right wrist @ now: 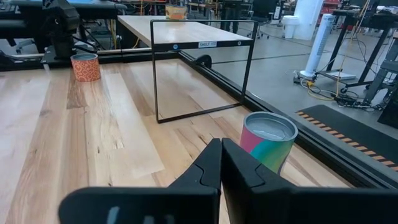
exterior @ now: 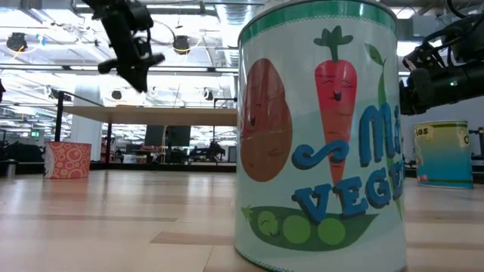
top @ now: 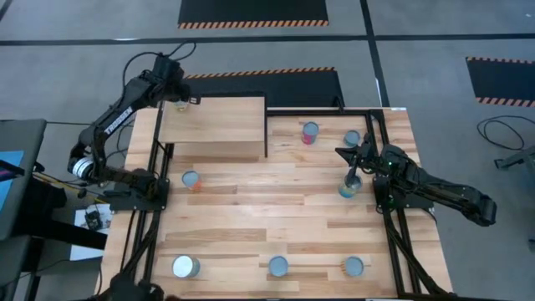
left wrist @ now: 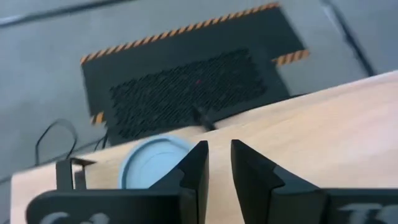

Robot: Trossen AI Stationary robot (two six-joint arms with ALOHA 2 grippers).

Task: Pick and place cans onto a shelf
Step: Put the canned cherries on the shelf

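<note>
There are eight cans. One can [top: 181,104] is on the shelf [top: 213,125]. Seven cans are on the table [top: 276,217]: a pink can [top: 310,132], a can beside it [top: 352,138], a teal can [top: 344,193], an orange can [top: 191,180], and three cans in a row at the near edge. Of those three, one is a wide white-topped can [top: 185,267], and two are small cans [top: 277,266] [top: 354,267]. There is one shelf and one table. There are two arms, a left arm [top: 113,125] and a right arm [top: 435,186].
</note>
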